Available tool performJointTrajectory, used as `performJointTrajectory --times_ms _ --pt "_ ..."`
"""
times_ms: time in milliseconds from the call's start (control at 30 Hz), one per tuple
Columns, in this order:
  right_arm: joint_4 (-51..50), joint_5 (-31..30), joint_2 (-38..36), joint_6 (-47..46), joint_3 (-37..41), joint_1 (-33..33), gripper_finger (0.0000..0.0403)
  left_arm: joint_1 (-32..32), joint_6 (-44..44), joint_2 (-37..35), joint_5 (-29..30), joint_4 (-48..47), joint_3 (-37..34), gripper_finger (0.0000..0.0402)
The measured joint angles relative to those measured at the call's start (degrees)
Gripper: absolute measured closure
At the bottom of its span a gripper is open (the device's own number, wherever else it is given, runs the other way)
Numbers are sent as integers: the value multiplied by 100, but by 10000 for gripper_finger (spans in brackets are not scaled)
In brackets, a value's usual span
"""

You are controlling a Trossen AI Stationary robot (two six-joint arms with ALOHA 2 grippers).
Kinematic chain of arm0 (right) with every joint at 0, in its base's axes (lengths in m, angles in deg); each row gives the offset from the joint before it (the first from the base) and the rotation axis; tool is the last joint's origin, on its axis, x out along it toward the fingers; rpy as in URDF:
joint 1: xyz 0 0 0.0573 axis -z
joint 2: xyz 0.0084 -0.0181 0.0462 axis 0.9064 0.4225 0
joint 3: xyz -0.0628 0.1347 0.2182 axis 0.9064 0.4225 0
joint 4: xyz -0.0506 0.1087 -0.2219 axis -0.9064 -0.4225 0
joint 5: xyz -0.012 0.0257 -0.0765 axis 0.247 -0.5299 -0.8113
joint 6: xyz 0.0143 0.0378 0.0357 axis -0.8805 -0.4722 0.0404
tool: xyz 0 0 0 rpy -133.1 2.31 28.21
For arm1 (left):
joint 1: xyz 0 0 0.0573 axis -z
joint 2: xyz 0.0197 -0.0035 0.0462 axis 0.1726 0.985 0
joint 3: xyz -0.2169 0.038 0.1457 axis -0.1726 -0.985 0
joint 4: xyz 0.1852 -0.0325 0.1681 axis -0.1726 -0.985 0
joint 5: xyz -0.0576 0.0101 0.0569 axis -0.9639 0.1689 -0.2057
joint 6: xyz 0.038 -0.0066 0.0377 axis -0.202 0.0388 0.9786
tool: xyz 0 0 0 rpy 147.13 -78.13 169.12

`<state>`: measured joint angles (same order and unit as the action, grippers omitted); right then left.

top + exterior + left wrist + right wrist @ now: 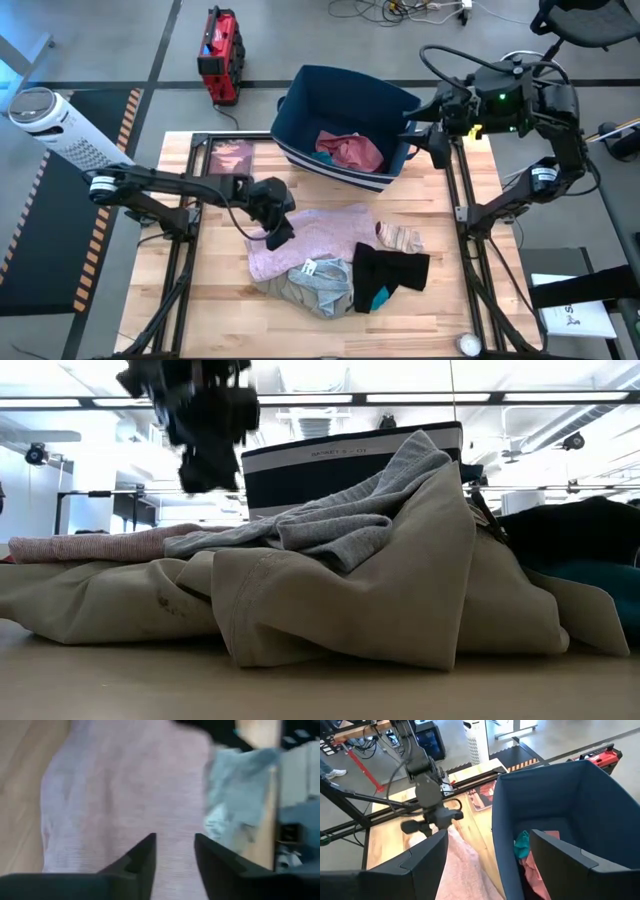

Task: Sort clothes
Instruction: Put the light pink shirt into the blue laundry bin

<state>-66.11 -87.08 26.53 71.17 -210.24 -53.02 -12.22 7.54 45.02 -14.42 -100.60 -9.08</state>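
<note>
Hovering over the pale pink garment [310, 240] on the worktop [220, 300], the left claw [280, 235] has its fingers [142, 862] apart and empty. Beside the pink piece lie a grey-beige garment [320, 285], a black one [395, 270] and striped socks [400, 237]. The right claw [425, 130] waits at the navy bin [340, 100], fingers apart, with pink and teal clothes [345, 150] inside.
</note>
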Motion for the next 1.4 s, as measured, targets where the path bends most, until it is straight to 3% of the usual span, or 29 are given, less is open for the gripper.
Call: performJointTrajectory --times_ms 200,367,633,733,867,1033,1167,1400 --pt "4 -1 36 -10 0 0 149 0 -159 197 986 119 -110 159" --pt "6 -2 80 -51 0 -2 143 -2 -11 450 1380 163 -22 96" --pt "31 -2 136 -4 0 -1 144 11 7 1373 1371 105 276 77" --pt "46 -2 142 0 1 -2 151 11 -8 1667 1367 -43 516 95" --pt "50 -4 144 2 0 0 159 11 47 2010 1356 -72 784 149" --pt "50 -6 144 0 0 -2 169 11 47 2506 1275 -32 920 267" --pt "50 -8 144 2 0 -2 175 -11 44 2578 753 -98 1004 380" --pt "65 -46 144 198 0 0 181 15 45 1710 806 -435 1688 396"
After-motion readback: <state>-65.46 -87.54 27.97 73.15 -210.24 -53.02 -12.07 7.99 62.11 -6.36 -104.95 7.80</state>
